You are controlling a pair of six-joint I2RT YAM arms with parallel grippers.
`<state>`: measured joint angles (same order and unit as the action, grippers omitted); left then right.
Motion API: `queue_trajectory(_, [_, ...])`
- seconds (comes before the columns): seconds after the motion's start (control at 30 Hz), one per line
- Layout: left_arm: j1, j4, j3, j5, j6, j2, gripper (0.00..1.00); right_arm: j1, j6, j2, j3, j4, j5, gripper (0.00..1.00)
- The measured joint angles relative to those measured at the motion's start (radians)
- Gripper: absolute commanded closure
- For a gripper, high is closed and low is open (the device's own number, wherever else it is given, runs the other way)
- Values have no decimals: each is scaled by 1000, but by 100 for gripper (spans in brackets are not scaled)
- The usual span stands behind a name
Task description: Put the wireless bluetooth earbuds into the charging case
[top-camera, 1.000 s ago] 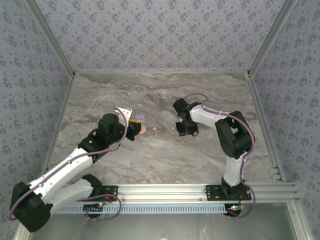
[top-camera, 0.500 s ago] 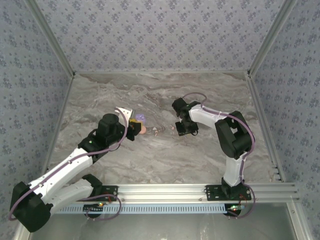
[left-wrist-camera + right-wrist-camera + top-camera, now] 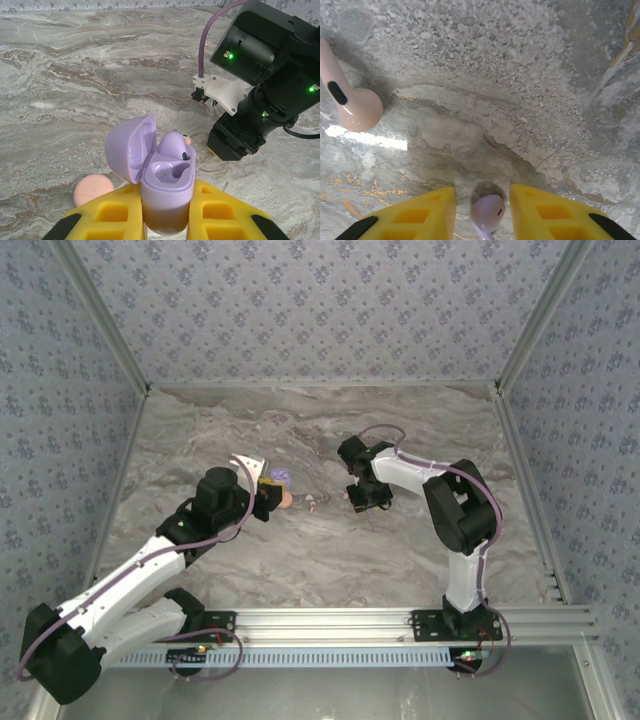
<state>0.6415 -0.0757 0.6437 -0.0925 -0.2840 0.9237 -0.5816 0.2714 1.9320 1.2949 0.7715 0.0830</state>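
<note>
Left fingers (image 3: 115, 220) clamp lilac case (image 3: 167, 185), lid back, empty socket exposed for loading; right fingers (image 3: 422, 215) narrowly apart, straddling lilac earbud (image 3: 488, 210) on table (image 3: 530, 75), apparently not pinching; pink earbud (image 3: 355, 106) at ten o'clock.

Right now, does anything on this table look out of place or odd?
Nothing looks damaged or spilled. A pale pink plastic earbud lies loose on the grey marble tabletop, outside any case. The open lilac charging case in the left fingers has one socket empty.
</note>
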Motion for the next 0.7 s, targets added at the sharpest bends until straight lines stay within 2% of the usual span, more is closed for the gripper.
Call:
queue_trajectory(0.2, [0,0,0,0,0,0,87,-2,0,0,0,3,0,65])
queue_trajectory(0.7, [0,0,0,0,0,0,87,-3,3,7,6,3,-10,75])
